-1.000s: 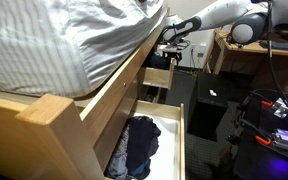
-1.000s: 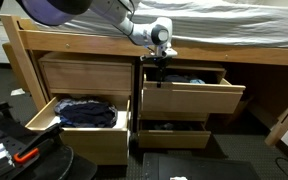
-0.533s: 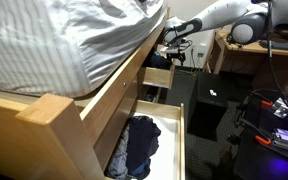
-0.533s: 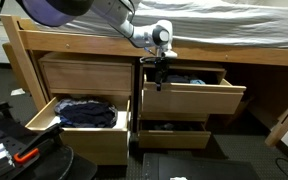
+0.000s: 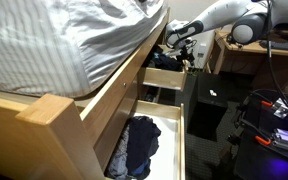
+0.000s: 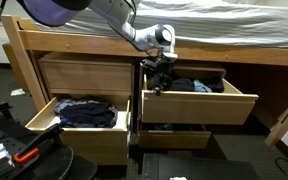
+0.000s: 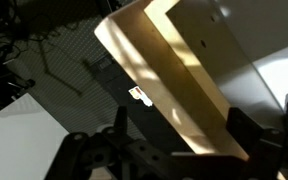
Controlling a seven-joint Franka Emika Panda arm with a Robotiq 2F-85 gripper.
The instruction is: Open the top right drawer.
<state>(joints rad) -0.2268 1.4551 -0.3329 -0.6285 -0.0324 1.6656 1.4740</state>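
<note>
- Beneath the bedding (image 6: pixel 224 30), in the upper row of the bed frame (image 6: pixel 79 45), the top right drawer (image 6: pixel 199 103) stands pulled partly out of its opening. Its plain blond front is clear of the frame and dark clothes (image 6: pixel 189 84) show inside. An exterior view from the side (image 5: pixel 162 78) also shows it jutting out.
- The claw (image 6: pixel 162 68) sits at the drawer's upper left corner, at the top edge of the front panel.
- In the wrist view the claw (image 7: pixel 179 152) is spread wide, with the panel's top edge running between the fingers. One finger (image 7: pixel 116 140) stands off the wood, so it looks hooked over the front rather than clamped on it.
- The opening looks only about a third done, judging by how far the box has come out.
- With only a hook on one corner, a pull that drifts sideways could rack the box in its runners and jam it.
- An upward drift of the arm (image 6: pixel 104 12) could lift the fingers off the edge, and the drawer would be left where it stands.
- Pulling much further risks the box reaching the end of its travel, or tipping forward under the clothes' weight.
- The lower left drawer (image 6: pixel 84 125) and lower right drawer (image 6: pixel 179 137) also stand open below, so a drop in height could knock the claw against them.
</note>
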